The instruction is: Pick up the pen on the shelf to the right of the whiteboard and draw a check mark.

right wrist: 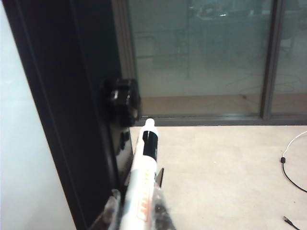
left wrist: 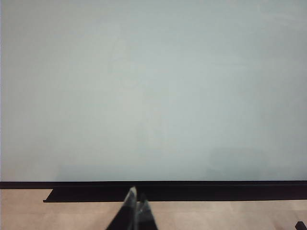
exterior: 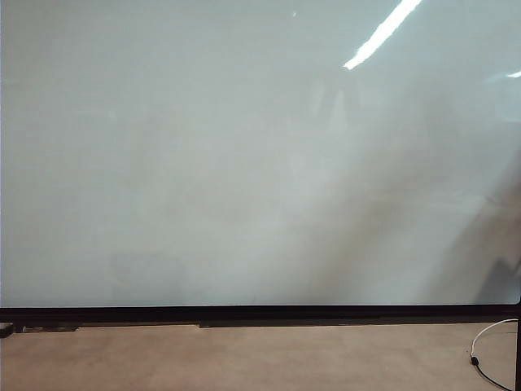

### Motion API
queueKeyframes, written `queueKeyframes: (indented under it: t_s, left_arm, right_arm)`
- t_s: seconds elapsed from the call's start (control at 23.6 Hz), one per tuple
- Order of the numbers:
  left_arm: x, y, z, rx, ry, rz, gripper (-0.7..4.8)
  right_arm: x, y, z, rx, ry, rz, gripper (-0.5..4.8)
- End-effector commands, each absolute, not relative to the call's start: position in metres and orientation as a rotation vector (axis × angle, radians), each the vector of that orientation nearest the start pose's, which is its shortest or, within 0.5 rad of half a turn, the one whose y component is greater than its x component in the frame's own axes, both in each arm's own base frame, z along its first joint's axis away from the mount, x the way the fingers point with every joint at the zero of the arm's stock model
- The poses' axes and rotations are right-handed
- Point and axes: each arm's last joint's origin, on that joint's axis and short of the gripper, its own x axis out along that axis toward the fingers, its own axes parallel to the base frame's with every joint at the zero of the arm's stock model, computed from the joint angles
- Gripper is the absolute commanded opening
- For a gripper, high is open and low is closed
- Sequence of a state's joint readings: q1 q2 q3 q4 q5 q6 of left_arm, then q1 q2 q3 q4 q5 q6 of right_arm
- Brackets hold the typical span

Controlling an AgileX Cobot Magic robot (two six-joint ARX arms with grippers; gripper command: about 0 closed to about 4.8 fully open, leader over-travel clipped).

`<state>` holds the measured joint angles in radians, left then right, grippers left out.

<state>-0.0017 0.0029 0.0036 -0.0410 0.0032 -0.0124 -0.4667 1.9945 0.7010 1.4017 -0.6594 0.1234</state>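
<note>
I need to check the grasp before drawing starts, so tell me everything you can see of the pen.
The pen shows only in the right wrist view: a slim marker with a glossy whitish barrel, a black band near its far end, a white rounded tip beyond that, and small orange print lower down. It lies between the fingers of the right gripper, which close against its sides, pointing away from the camera. It runs beside the black post at the whiteboard's edge. Contact with the post is unclear.

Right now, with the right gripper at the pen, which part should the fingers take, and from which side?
Probably the lower barrel, below the black band, one finger on each flank. The pen lies lengthwise between the right gripper fingers, tip pointing away, beside the black frame. The barrel is slim and round, so squeeze across its width.
</note>
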Motion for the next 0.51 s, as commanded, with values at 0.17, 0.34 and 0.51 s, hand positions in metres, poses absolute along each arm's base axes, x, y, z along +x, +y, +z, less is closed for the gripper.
queueKeyframes:
  t_s: [0.17, 0.34, 0.51]
  left_arm:
    - [0.0975, -0.0003, 0.1628, -0.008, 0.025, -0.005, -0.04]
    - [0.0975, -0.0003, 0.1627, -0.008, 0.025, -0.005, -0.04]
    - [0.0975, -0.0003, 0.1628, -0.008, 0.025, -0.005, -0.04]
  right_arm:
    - [0.3155, -0.1363, 0.1373, 0.058, -0.093, 0.222, -0.02]
    - [0.3154, -0.1363, 0.1376, 0.057, -0.093, 0.229, -0.05]
    - [0.3144, -0.1377, 0.1396, 0.053, -0.098, 0.223, -0.05]
